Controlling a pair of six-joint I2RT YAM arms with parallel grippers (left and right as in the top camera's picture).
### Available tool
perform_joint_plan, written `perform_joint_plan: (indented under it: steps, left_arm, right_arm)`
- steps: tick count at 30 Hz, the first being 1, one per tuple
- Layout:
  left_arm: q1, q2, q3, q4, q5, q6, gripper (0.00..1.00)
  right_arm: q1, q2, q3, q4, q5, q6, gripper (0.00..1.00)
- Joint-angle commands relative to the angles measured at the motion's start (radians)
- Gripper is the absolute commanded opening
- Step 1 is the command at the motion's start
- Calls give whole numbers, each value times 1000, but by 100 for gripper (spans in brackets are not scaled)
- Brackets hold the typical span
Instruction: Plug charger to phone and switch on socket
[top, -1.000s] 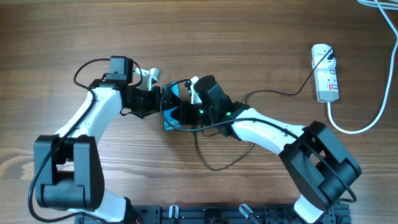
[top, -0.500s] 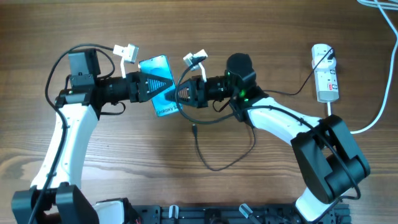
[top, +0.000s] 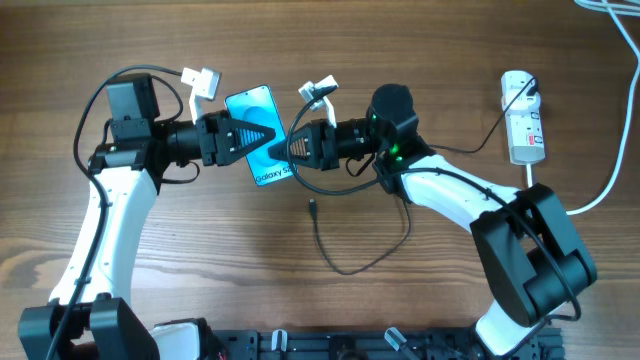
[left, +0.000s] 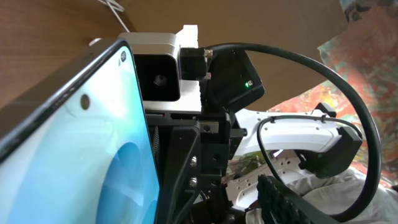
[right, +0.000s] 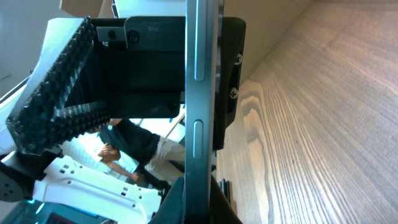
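1 phone (top: 252, 104) held off tabletop (top: 220, 262): R pincer (top: 293, 149) clamped on its edge, L pincer (top: 268, 136) wide, jaws either side. 1 charger (top: 314, 208) tip lies loose nearby; 1 socket (top: 524, 125) far right.

The phone (top: 250, 103) is showing a teal-blue screen; the socket (top: 524, 118) is showing white; the table (top: 400, 40) is showing brown woodgrain.

Phone (top: 257, 135) between left hand (top: 262, 138) and right hand (top: 293, 150), charger (top: 313, 208) apparently on table (top: 400, 60) before them, socket (top: 523, 118) far right.
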Motion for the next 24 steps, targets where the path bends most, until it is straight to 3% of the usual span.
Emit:
perform_joint_plan:
  steps: [1,6,10,14,24]
  left_arm:
    - [-2,-16,3,68,79,-37,65]
    - [-2,-16,3,344,79,-325,58]
    - [-2,-30,3,478,79,-454,56]
    - [-3,-68,3,497,79,-457,46]
    - [-24,-76,3,469,79,-455,49]
  right_arm:
    - [-10,-25,17,22,124,50,4]
    - [-10,-25,17,61,143,78,4]
    - [-10,-25,17,68,182,101,4]
    - [-10,-25,17,68,196,100,4]
    - [-10,-25,17,115,249,132,4]
